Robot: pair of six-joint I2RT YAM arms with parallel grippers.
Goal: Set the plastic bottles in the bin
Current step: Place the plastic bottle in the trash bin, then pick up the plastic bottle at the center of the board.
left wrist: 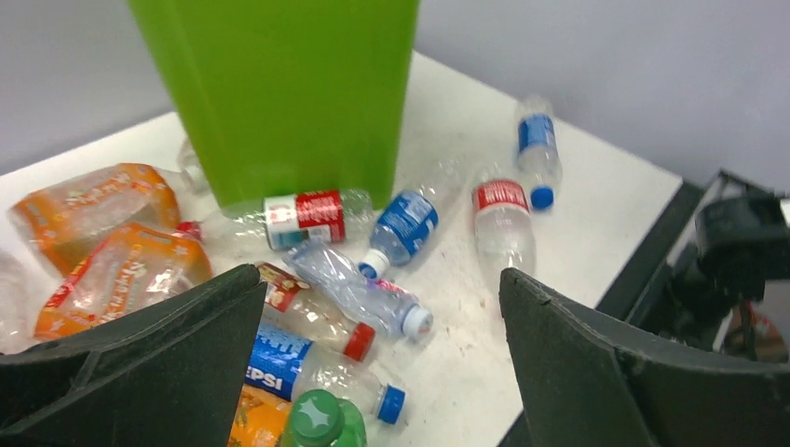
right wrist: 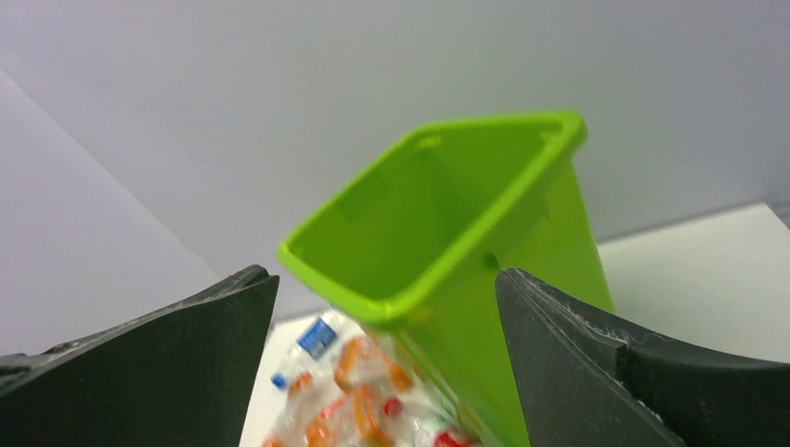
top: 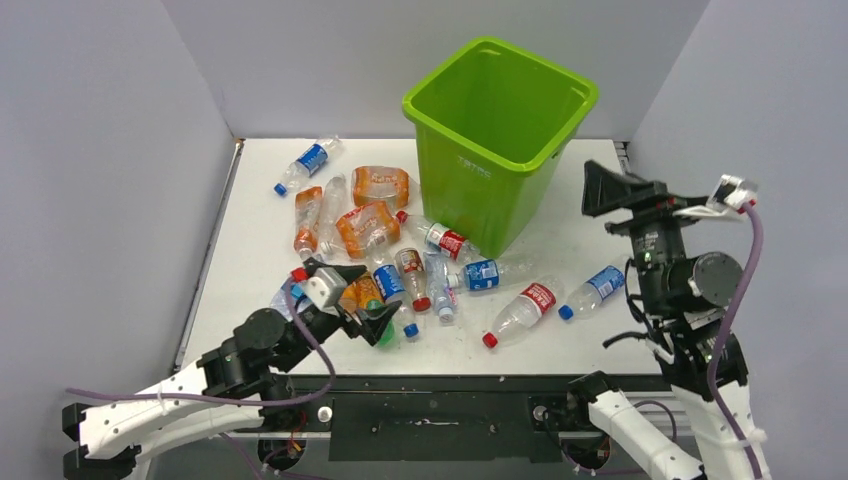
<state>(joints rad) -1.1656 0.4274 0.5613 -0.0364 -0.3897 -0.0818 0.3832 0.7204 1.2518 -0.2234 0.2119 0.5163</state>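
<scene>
The lime-green bin stands upright at the back of the table. Several crushed plastic bottles lie scattered to its left and front. Among them are orange ones, a red-labelled one and a blue-labelled one. My left gripper hovers open and empty over the near bottles, above a small green bottle and a Pepsi bottle. My right gripper is raised to the right of the bin, open with nothing in it.
Grey walls enclose the table on the left, back and right. One blue-labelled bottle lies apart at the back left. The black base rail runs along the near edge.
</scene>
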